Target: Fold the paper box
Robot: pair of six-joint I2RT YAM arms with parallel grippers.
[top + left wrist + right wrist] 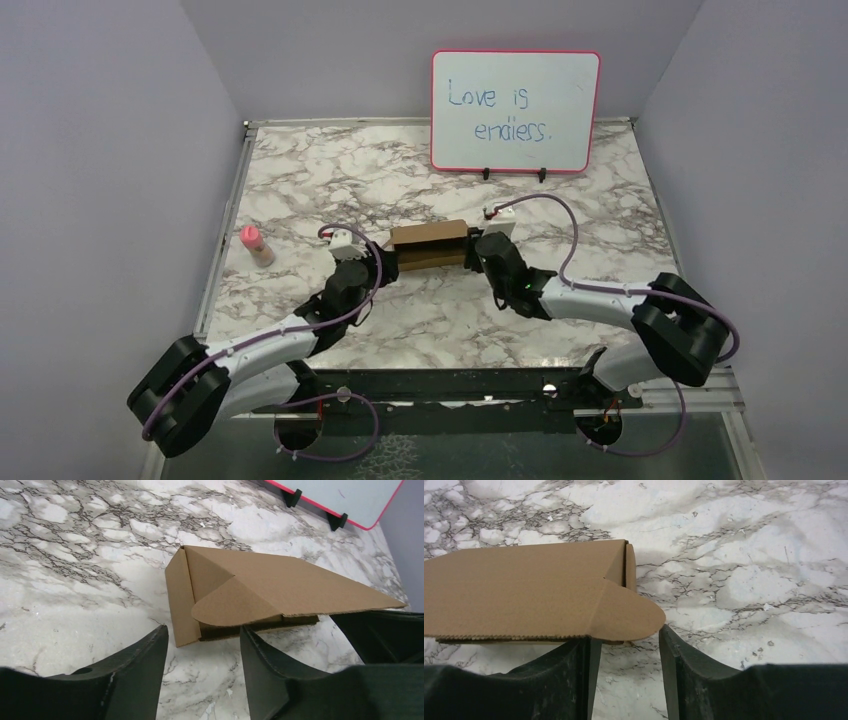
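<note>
**Tabletop:** The paper box is sitting near the middle of the marbled tabletop, long side running from 9 o'clock to 3 o'clock in the top view. It is showing as a shallow, folded brown carton.

**Box condition:** The lid panel is lying slanted over the body, with a dark gap showing along its near edge in the left wrist view. A rounded end flap is projecting past the end wall in the right wrist view. A matching rounded flap is showing at the other end.

**Left arm:** Its jaws are standing apart at the box's 9 o'clock end, clamping nothing. The box corner is sitting just beyond the fingertips.

**Right arm:** Its jaws are standing apart at the 3 o'clock end, gripping nothing. The rounded flap is overhanging the gap between them.

**Other items:** A pink-framed whiteboard is standing at 12 o'clock from the box. A small pink-capped bottle is standing at 9 o'clock, well apart.
</note>
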